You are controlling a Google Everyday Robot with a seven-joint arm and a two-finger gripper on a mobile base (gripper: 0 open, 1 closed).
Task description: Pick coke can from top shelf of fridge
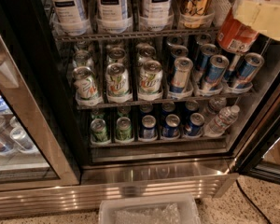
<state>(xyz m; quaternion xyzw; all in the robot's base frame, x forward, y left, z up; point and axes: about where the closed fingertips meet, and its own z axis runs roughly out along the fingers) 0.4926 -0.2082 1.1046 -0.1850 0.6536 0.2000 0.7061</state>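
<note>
The red coke can (234, 35) hangs tilted at the top right, in front of the fridge's (144, 181) open right side and at the level of the top shelf (130, 34). My gripper (261, 12) is shut on the can's middle, and one cream finger pad (266, 15) lies across it. The can's lower end reaches down over the blue-and-silver cans (214, 71). The top shelf holds white tea bottles (112, 3) and a gold-orange can (195, 1).
Green-and-white cans (116, 80) fill the middle rack's left lanes. The bottom rack holds small cans and a water bottle (221, 120). A shut glass door (9, 139) is at the left. An open door edge (270, 171) is at the right. A white bin (149, 211) sits on the floor.
</note>
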